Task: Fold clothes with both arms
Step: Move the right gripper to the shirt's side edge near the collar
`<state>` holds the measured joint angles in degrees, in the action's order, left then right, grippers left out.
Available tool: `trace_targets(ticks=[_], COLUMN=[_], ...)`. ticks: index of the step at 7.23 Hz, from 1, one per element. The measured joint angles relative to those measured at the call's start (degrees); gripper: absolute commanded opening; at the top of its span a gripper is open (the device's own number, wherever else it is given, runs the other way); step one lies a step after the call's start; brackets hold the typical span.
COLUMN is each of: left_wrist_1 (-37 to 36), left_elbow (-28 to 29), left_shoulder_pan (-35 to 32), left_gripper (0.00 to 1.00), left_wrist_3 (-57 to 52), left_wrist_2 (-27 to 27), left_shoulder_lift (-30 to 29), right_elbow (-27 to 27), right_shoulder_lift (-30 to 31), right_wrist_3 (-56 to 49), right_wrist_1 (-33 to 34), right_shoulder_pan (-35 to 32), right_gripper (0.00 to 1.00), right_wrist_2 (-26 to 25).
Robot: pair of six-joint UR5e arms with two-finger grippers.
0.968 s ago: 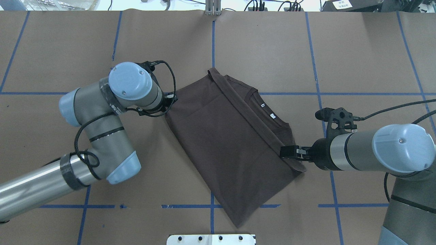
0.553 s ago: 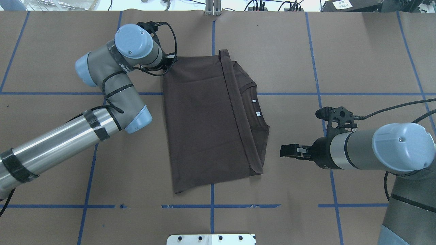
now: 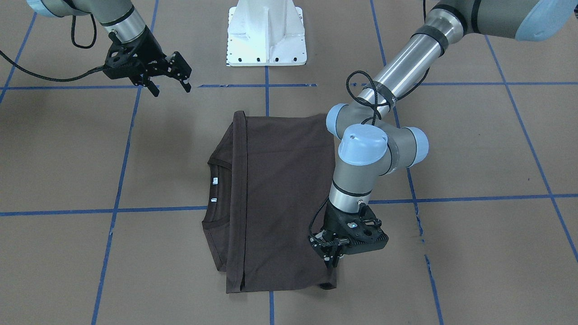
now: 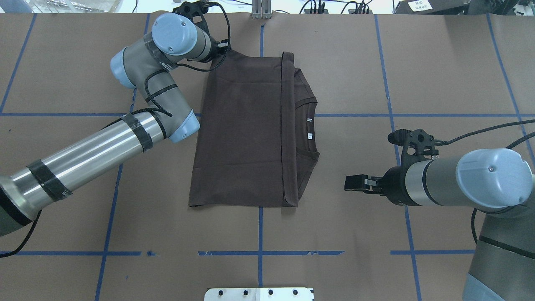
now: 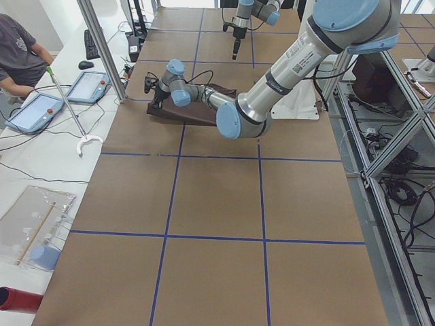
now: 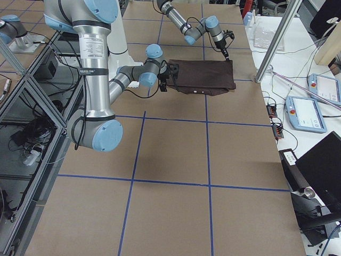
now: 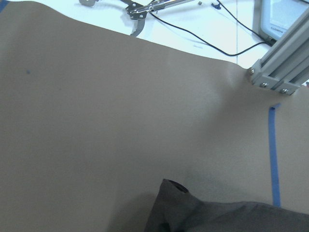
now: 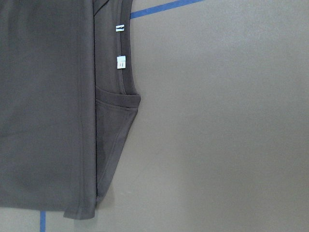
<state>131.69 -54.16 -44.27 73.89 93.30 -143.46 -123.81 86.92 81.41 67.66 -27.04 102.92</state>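
Item: dark brown T-shirt (image 4: 246,133), folded lengthwise into a long rectangle, flat on the brown-papered bench (image 4: 439,62) near its centre and lying across the blue tape lines (image 4: 259,234). The collar and two small white labels (image 4: 310,135) face the right-arm side. Left hand (image 3: 333,259): clenched on the shirt's far corner on the left-arm side, and the cloth there puckers up off the paper. From overhead, the left arm (image 4: 83,154) hides that hand. Right hand (image 3: 170,85): released, fingers spread, holding nothing, well apart from the collar edge. Surroundings: white pedestal (image 3: 266,31) at the robot's edge; aluminium post (image 7: 285,67) just beyond the held corner; a seated person (image 5: 20,54) and two tablet-like pendants (image 5: 37,112) on a side table.
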Motion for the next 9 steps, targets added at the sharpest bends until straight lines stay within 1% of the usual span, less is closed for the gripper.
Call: trace_targets(ticks=[2,3,4,5,7,9], left_wrist_1=[0.17,-0.75,-3.41,-6.64,-13.58,-20.57], left_elbow=[0.36,-0.4,-2.68,-7.51,-21.16,-31.55], left_shoulder_pan=[-0.49,-1.14,-1.51,-1.69,-1.73,-1.76], left_gripper=[1.0,1.0,1.0,1.0,1.0,1.0], left_wrist_3=[-1.48,-1.74,-1.85,-1.91,-2.69,-4.48], left_wrist_2=[-1.83,-0.74,2.43,5.62,9.57,10.72], left_shoulder_lift=[0.01,0.07,0.44,2.37,9.17,13.39], right_elbow=[0.39,1.25,3.11,5.02,9.02,14.7], right_shoulder_lift=[-0.16,-0.49,-2.06,-5.43,-15.32,-23.04], right_wrist_3=[-0.02,-0.09,-0.26,-0.64,-1.72,-2.03], right_wrist_1=[0.03,0.09,1.09,4.76,15.88,21.7], right_shoulder_pan=[0.0,0.0,0.11,0.31,1.34,2.72], right_gripper=[1.0,1.0,1.0,1.0,1.0,1.0], right_wrist_2=[0.0,0.04,0.11,0.15,-0.1,-0.42])
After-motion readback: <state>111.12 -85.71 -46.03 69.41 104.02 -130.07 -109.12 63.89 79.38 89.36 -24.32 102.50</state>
